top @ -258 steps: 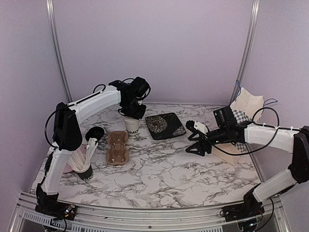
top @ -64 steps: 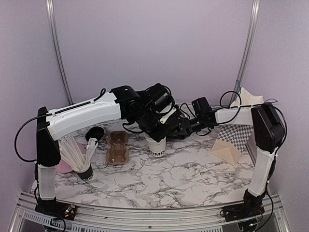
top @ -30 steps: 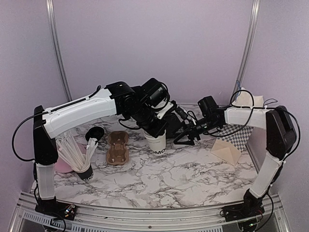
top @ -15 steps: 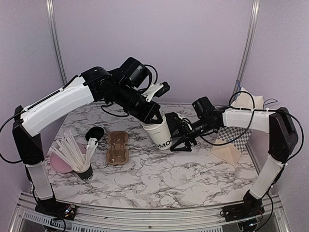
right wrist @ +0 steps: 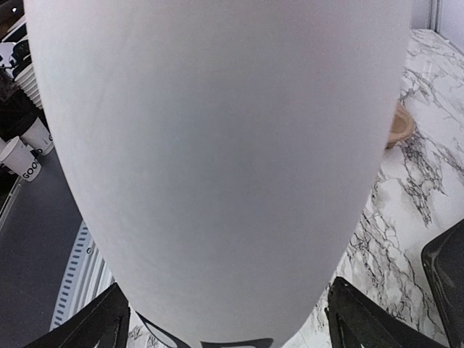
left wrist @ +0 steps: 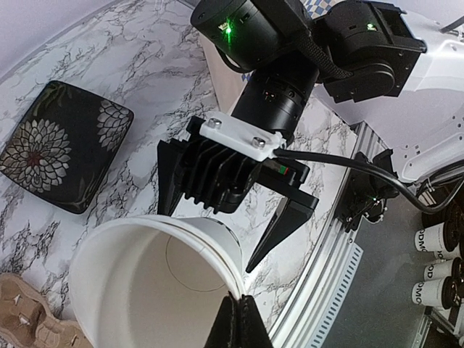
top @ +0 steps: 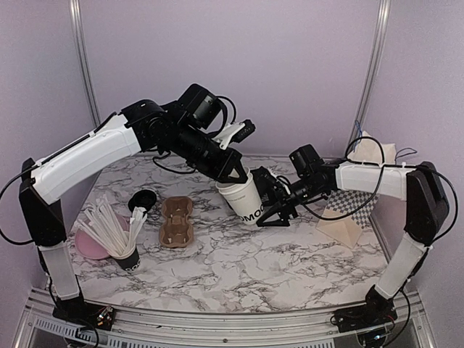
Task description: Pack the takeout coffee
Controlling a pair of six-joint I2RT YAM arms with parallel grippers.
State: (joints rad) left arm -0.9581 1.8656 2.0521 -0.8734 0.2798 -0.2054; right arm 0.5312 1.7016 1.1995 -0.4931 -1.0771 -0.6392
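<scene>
The takeout coffee cup (top: 244, 201), white, lidless and with dark lettering on its side, hangs tilted over the middle of the worktop (top: 290, 268); the left hand (top: 232, 177) is clamped on its rim at the cup's 11 o'clock, one finger inside; the right hand (top: 267, 200) sits at its 3 o'clock, fingers spread apart either side of the cup wall, perhaps just short of touching.
</scene>
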